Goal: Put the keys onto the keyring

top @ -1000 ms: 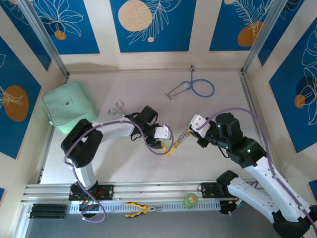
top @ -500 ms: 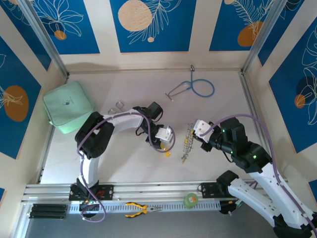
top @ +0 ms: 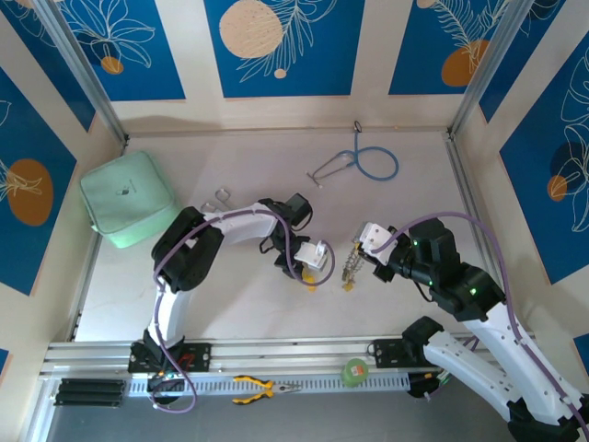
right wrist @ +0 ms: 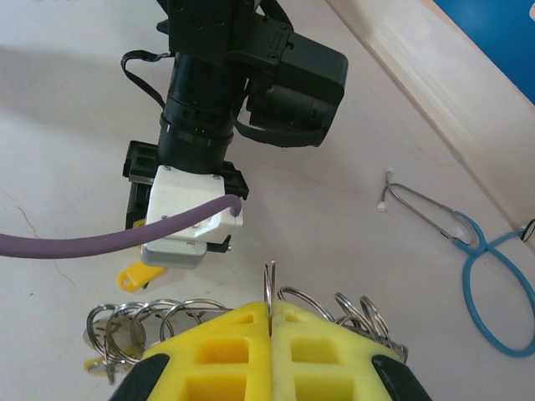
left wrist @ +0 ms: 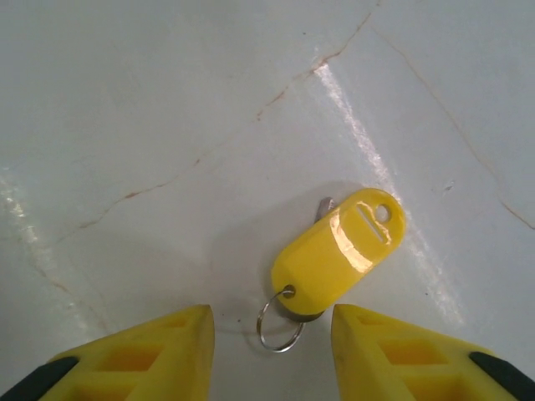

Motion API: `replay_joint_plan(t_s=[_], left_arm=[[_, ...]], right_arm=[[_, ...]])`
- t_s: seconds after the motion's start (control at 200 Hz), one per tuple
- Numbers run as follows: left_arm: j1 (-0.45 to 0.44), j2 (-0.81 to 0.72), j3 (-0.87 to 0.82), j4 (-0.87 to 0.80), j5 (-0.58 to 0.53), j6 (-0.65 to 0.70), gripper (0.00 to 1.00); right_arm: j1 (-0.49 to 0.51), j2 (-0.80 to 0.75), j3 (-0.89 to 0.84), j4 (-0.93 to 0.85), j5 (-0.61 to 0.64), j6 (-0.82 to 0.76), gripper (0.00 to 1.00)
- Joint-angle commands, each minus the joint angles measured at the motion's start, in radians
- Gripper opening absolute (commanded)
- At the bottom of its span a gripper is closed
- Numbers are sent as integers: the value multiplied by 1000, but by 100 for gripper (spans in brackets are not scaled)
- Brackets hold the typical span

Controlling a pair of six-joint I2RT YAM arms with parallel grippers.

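Down near the middle of the pale tabletop (top: 230,308), the left hand (left wrist: 272,322) hangs just above the surface. Its two blocky yellow plastic fingers (left wrist: 159,355) are parted to a middling gap and grip nothing. In that gap lies a thin wire loop (left wrist: 280,322), and I can't see it touching either finger. The loop is threaded through a glossy yellow key (left wrist: 338,251), a smooth oval tag with a slot and a hole at its far end. A sliver of grey metal peeks from under the tag. The key lies flat on the tabletop, which is matte and crossed by fine brown hairline cracks.

Just to the right, the right hand (right wrist: 272,322) has its yellow fingers pressed tight together, pinching the thin edge of the keyring (right wrist: 269,288). The silvery band stands up between them. Small bright wire rings (right wrist: 159,317) fan out from it on both sides, and a bit of yellow plastic shows low on the left of the bunch. From above, the keyring dangles from that hand near the left hand, a little apart from it.

Further back lies a stethoscope (top: 377,166) with a looped blue tube and thin metal arms. Steel forceps (top: 219,197) lie beside a soft mint-green pouch (top: 129,198) at the left wall.
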Motion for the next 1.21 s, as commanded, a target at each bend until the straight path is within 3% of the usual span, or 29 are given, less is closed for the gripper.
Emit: replay_joint_plan(t_s=[0.0,0.48,0.725,1.08,1.2], left_arm=[[-9,20,24,-59,-1,45,39],[-12,34,32,-69,-8,50,20],[-11,35,37,-74,6,47,16],[-11,-5,39,-78,-33,43,0],[-10,-53,37,-66,-82,-5,0]], right_arm=[[-4,-23,2,6,-22,-12,0],[-7,-21,-1,7,-25,-15,0],[-9,-22,0,5,-27,-18,0],[-14,-21,2,-4,-37,-21,0],[-15,-24,2,-13,-52,-22,0]])
